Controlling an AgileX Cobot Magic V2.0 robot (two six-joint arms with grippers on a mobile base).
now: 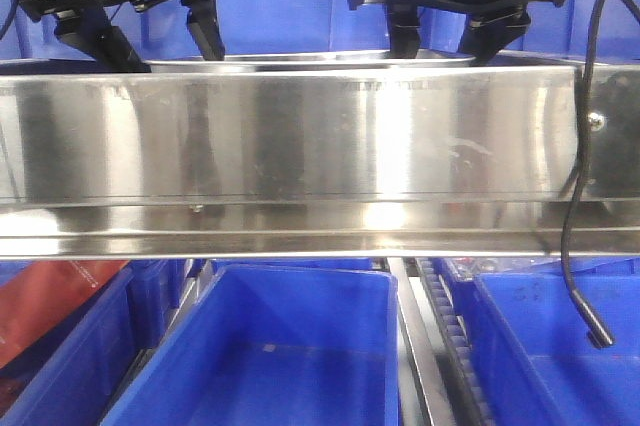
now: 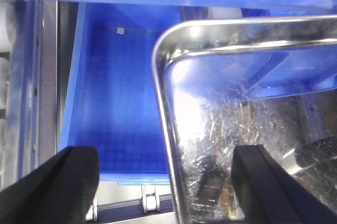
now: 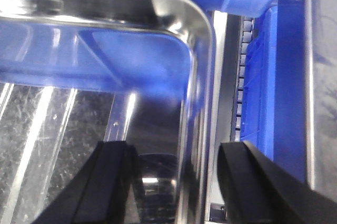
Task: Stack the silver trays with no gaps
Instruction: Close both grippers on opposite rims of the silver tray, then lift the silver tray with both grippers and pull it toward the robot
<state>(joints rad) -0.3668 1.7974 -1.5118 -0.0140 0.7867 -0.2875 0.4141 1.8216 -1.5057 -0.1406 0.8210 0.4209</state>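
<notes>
The silver tray (image 3: 58, 124) fills the left of the view. Its rounded corner sits at the top right, and its thin rim runs down the right side. The right gripper (image 3: 174, 155) straddles that rim with its jaws apart, one black finger (image 3: 110, 182) over the scratched tray floor and the other outside the rim. Just beyond the rim runs a roller track (image 3: 242, 66), then a blue bin (image 3: 279, 77).

You see only a thin strip of the silver tray (image 1: 300, 58) above the steel shelf band (image 1: 300, 136). The band hides the tray's body and the tips of the left fingers (image 1: 108, 44) and right fingers (image 1: 404, 38). Both wrist views cut the tray off at the picture's edge, so you cannot tell whether several are stacked.
</notes>
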